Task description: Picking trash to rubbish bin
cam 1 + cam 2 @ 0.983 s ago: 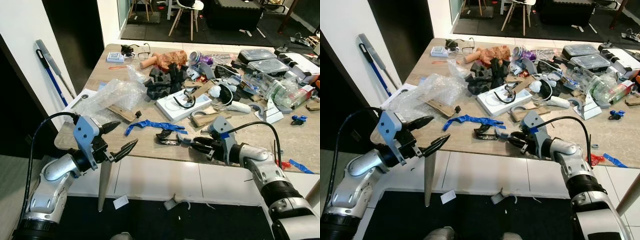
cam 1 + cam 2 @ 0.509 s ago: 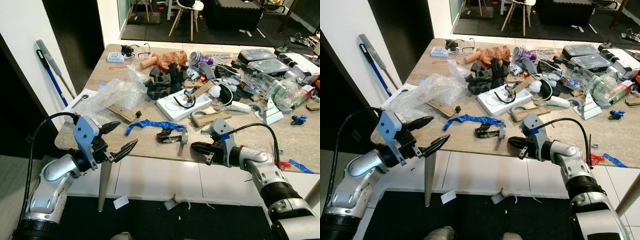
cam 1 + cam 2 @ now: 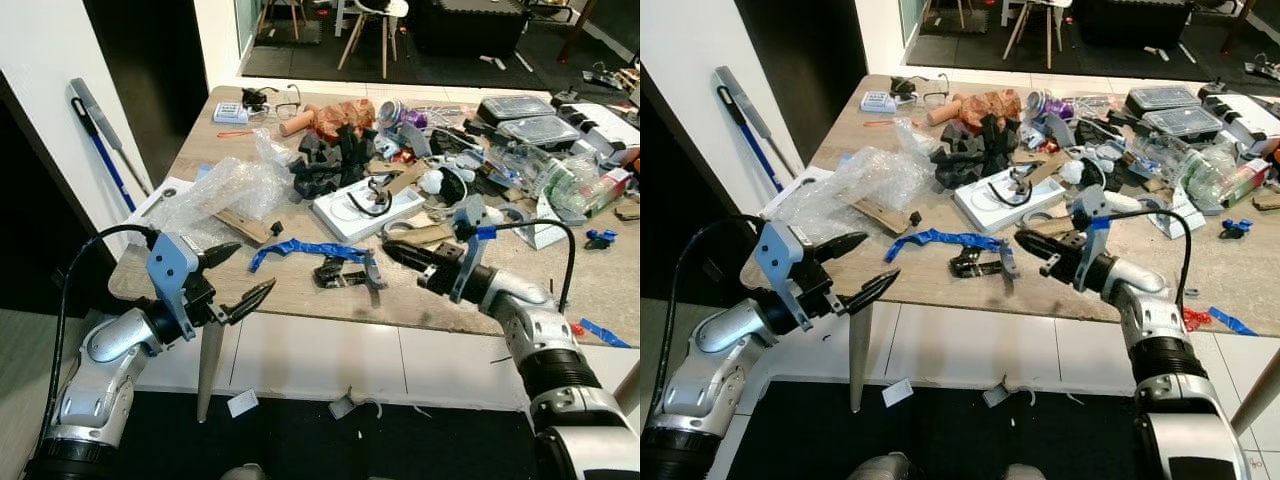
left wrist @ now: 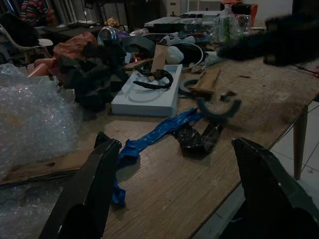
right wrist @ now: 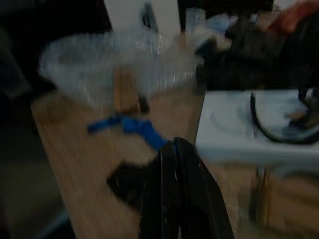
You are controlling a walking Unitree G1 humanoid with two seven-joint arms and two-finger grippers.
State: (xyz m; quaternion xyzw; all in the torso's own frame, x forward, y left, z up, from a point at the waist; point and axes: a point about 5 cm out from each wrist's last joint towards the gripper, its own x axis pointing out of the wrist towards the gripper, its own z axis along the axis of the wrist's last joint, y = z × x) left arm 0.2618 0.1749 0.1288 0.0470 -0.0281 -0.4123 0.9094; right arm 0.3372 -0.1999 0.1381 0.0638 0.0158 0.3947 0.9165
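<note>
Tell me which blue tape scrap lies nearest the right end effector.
The long blue strip beside the black wrapper, left of the right end effector. The other blue scraps lie by the table's front edge, to the right of that arm.

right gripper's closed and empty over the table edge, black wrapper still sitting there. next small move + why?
Probably open the right gripper and ease it down toward the black wrapper. Its fingers are pressed together with nothing between them, hovering well clear of the wrapper, which lies loose on the table beside the blue strip. The left gripper is open, off the table edge.
</note>
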